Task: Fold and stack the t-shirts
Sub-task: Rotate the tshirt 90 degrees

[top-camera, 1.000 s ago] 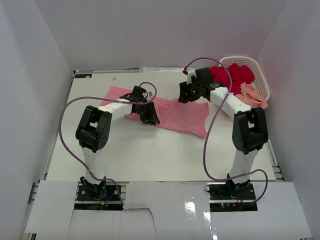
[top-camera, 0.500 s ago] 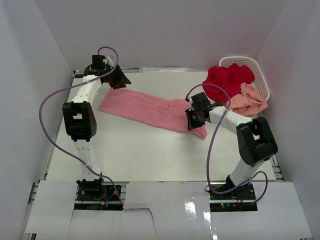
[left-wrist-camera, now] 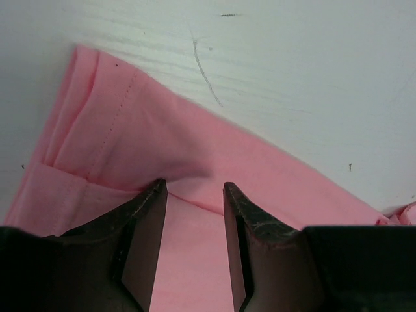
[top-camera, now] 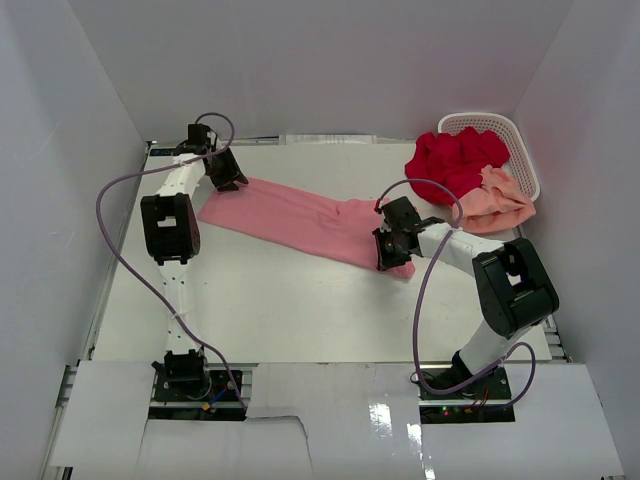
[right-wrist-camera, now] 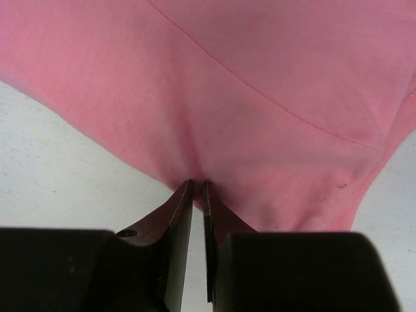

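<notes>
Pink cotton: the pink t-shirt (top-camera: 300, 218) lies as a long folded band across the desk (top-camera: 280, 310), from 10 o'clock to 3 o'clock. The right hand (right-wrist-camera: 198, 185) is pinched onto its near edge at the 3 o'clock end, probably to lift for the next fold. The left hand (left-wrist-camera: 194, 188) stands parted over the 10 o'clock end, clasping nothing. The red t-shirt (top-camera: 455, 160) and peach t-shirt (top-camera: 495, 200) wait heaped at the white basket (top-camera: 520, 135), 1 o'clock. The desk is white and lightly scratched, enclosed by plain white walls.
</notes>
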{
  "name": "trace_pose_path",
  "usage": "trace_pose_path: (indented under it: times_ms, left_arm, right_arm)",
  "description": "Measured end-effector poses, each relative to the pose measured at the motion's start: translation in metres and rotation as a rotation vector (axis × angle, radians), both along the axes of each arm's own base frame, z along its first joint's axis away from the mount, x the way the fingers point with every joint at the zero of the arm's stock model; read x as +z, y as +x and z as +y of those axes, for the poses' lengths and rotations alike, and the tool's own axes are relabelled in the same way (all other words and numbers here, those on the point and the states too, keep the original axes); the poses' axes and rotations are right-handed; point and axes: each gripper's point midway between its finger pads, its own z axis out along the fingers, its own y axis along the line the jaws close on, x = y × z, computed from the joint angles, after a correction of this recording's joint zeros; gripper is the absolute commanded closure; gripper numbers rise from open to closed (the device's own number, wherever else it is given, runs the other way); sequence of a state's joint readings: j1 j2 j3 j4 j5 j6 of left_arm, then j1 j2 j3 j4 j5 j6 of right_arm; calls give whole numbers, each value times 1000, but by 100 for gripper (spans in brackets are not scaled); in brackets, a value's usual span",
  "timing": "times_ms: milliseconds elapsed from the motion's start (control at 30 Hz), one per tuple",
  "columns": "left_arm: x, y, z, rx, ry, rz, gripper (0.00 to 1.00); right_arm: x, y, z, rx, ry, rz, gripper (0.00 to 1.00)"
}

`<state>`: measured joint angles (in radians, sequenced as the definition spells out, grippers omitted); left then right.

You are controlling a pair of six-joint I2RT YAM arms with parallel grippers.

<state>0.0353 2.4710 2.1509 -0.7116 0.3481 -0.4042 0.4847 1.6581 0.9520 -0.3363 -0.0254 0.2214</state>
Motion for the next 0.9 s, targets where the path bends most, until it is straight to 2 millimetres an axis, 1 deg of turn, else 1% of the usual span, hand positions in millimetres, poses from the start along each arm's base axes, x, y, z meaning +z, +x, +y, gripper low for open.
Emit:
trace_pose_path:
  times_ms: [67, 267, 333, 433, 667, 800, 900]
  left_arm:
    - [-2, 3, 4, 9, 23, -6, 49]
    - [-7, 4, 10, 37, 67, -4, 49]
    - [-7, 4, 12, 47, 87, -3, 49]
    - [-9, -1, 16, 68, 124, 7, 49]
    - [-12, -29, 31, 131, 182, 54, 49]
    - [-13, -49, 35, 162, 195, 81, 49]
    - [-15, -66, 38, 180, 195, 107, 50]
  right_arm:
    - [0, 0, 0, -5, 1, 1, 83]
    - [-1, 3, -3, -26, -24, -3, 84]
    - [-1, 8, -2, -29, -35, -1, 90]
    - [-1, 18, 0, -37, -48, -3, 91]
    - [-1, 40, 3, -55, -68, -4, 91]
    - [0, 61, -2, -82, -69, -7, 91]
    - [1, 78, -9, -109, -65, -11, 91]
